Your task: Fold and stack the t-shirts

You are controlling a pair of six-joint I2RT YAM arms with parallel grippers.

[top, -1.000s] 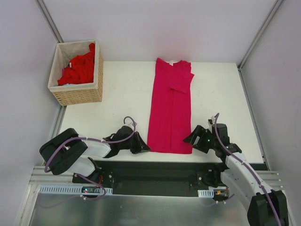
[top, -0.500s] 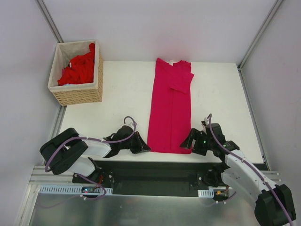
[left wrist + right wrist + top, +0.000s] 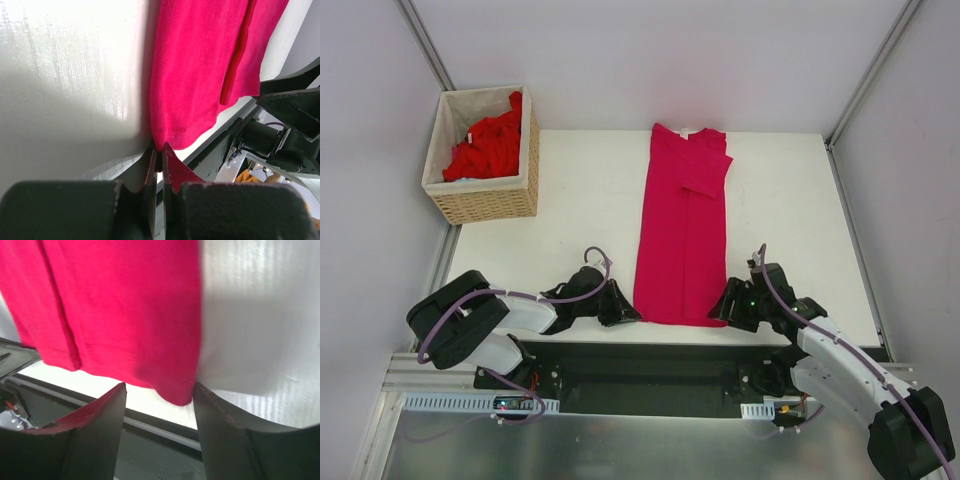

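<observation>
T-shirts: one part-folded, none stacked

Far left, the wicker basket [image 3: 485,205] held a heap of red shirts [image 3: 485,145], crumpled and unfolded. How many could not be told. All of that pile was judged still to do.

Left gripper [image 3: 160,152] lay low at the near edge of the table [image 3: 580,200]. Its jaws were pressed together on the near-left hem corner of the crimson shirt [image 3: 680,240], with the cloth nipped between the fingertips.

Centre of the table, the crimson shirt lay flat as a long narrow strip running from the near edge to the far edge. The collar was at the far end, the sides and a sleeve were turned in over the middle, and a seam line ran down its length. Lengthwise folds were judged done. No crosswise fold showed.

Right gripper [image 3: 159,390] sat at the near-right hem corner. Its jaws were apart, one finger on each side of the corner, with a gap showing only on the left. It held nothing.

No folded shirt or stack was seen anywhere on the table. Judged stage: early. Left to do on this shirt were the right-hand grip on the corner, the hem carried toward the collar, and a place chosen for the stack. After that come the basket shirts, one at a time.
</observation>
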